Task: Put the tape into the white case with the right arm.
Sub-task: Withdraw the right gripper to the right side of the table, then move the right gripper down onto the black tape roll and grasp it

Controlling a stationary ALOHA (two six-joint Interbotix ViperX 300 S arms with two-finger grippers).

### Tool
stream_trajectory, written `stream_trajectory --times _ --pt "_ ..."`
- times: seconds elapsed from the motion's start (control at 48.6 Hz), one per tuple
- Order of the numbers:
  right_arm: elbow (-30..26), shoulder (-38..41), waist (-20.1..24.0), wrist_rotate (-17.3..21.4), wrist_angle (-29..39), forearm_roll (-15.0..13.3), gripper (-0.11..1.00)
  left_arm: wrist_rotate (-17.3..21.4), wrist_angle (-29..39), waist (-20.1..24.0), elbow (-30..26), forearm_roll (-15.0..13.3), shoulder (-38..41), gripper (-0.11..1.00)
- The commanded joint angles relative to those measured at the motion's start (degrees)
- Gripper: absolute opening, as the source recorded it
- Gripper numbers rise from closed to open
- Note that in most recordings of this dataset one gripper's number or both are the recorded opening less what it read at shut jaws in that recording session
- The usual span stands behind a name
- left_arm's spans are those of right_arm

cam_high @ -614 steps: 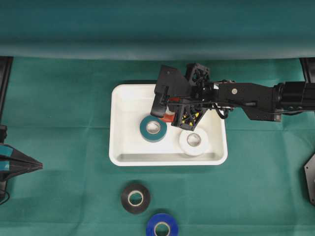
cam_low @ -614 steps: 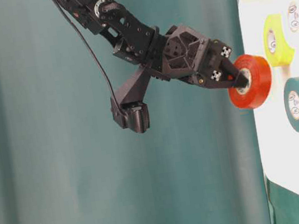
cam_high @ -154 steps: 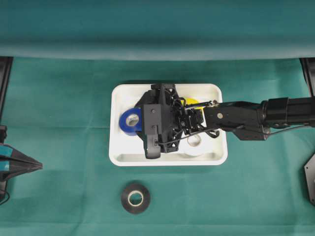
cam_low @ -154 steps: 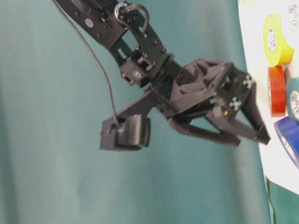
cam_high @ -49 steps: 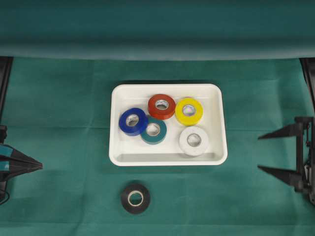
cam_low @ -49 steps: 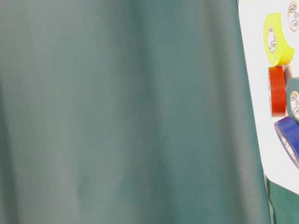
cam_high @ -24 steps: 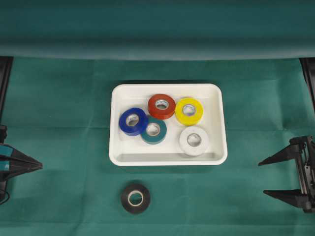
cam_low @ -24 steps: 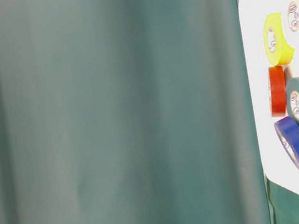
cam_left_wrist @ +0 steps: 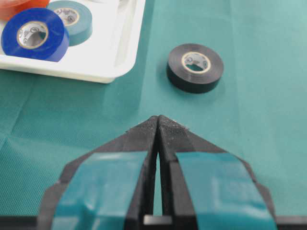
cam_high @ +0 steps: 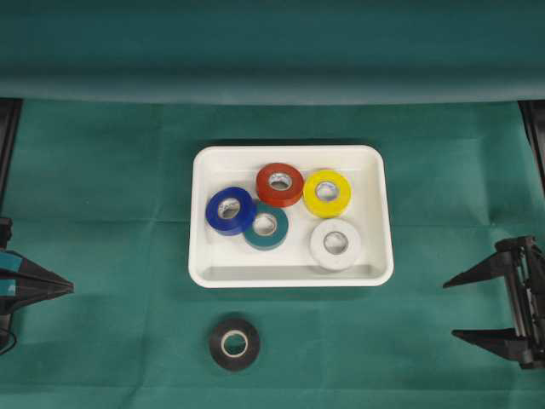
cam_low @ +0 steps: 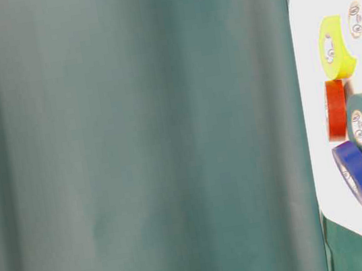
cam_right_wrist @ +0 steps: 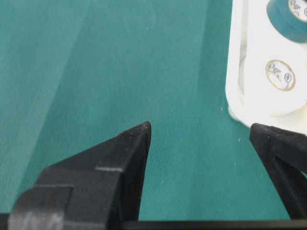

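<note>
We see the right arm low, right of the case, jaws spread, empty; left arm jaws pressed together.

**Five rolls in, one out**

The right gripper sits spread wide and empty — the white case well off beyond its fingertips, holding five rolls. The black tape lies outside, just beside the case.
</note>
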Motion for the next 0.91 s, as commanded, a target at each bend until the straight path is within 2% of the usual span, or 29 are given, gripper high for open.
stream_trajectory --times 0.0,0.37,0.638,0.885 --pt "-3.16 2.72 0.18 0.09 -0.26 0.18 0.67 0.0 -0.62 0.18 -0.53 -0.09 0.53 0.0" --pt "-11.78 18.63 0.18 0.09 -4.66 0.18 0.67 0.0 -0.62 0.18 -0.62 0.0 0.53 0.0" --pt "-21.09 32.52 0.53 0.0 -6.77 0.18 0.67 0.09 -0.53 0.18 -0.62 -0.09 0.44 0.0" --pt "-29.27 41.92 0.79 0.0 -6.86 0.18 0.67 0.0 -0.62 0.18 -0.53 0.0 0.44 0.0"
